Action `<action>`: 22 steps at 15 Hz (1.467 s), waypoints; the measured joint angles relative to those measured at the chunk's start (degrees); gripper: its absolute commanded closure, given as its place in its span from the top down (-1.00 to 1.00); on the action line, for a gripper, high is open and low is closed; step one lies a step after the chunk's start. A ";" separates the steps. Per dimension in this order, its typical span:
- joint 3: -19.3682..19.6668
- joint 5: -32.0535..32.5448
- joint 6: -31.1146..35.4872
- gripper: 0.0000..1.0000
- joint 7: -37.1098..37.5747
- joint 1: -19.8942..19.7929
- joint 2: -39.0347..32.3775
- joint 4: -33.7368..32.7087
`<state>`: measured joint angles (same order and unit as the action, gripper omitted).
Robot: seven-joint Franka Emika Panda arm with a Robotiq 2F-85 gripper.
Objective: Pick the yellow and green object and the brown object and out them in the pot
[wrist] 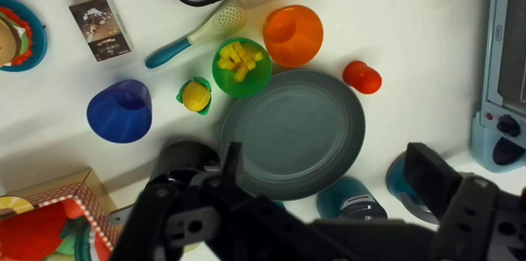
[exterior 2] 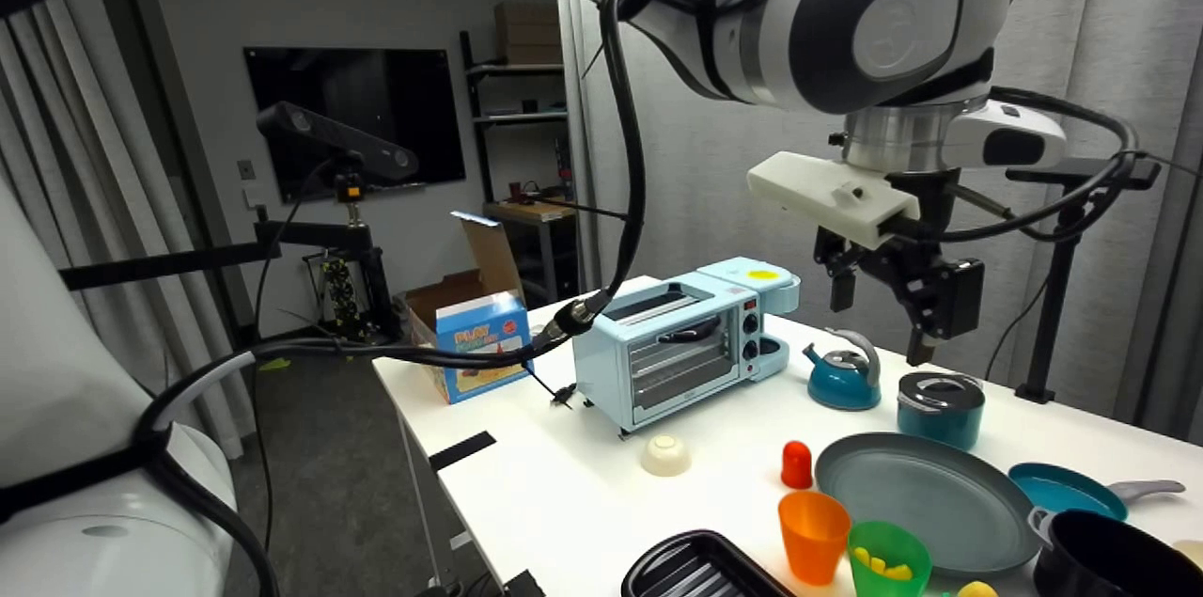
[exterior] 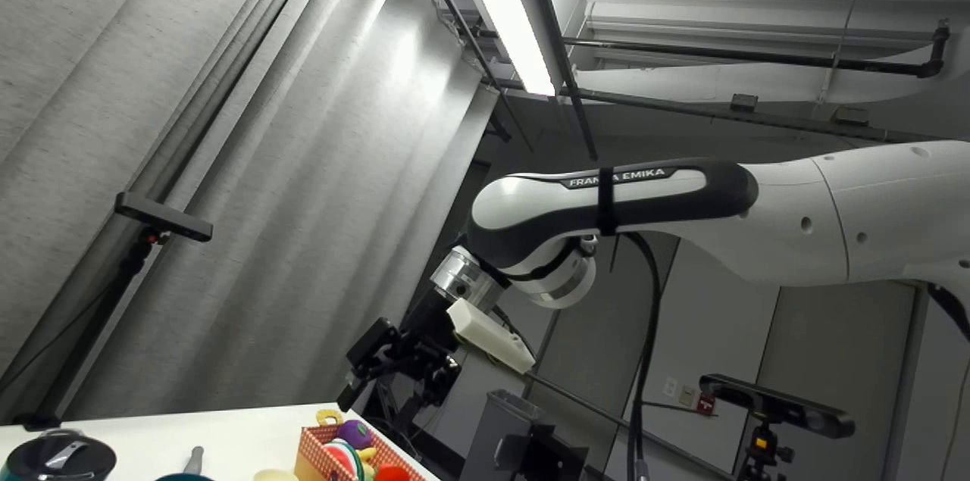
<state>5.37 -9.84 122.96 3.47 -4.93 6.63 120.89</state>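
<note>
The yellow and green object [wrist: 195, 95] lies on the table left of the grey plate in the wrist view; its yellow top shows at the bottom edge in an exterior view [exterior 2: 977, 589]. The brown object, a flat printed box [wrist: 100, 26], lies at the upper left of the wrist view. An open black pot [wrist: 185, 158] is partly hidden behind a finger; it also shows in an exterior view [exterior 2: 1118, 559]. A teal pot [exterior 2: 941, 409] has its lid on. My gripper [wrist: 324, 146] is wide open and empty, high above the table, also in an exterior view [exterior 2: 882, 322].
A grey plate [wrist: 294, 125] lies below the gripper. Around it stand a green cup [wrist: 242, 82], an orange cup [wrist: 304, 43], a blue cup [wrist: 119, 117], a red piece [wrist: 362, 77] and a teal kettle [exterior 2: 843, 381]. A toaster oven [exterior 2: 677, 343] and a toy basket [exterior: 311, 454] flank them.
</note>
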 measured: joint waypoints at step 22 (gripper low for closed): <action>2.59 1.17 4.57 1.00 2.79 -1.83 -13.64 -7.57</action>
<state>7.96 -8.67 127.52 6.26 -6.77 -7.00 113.32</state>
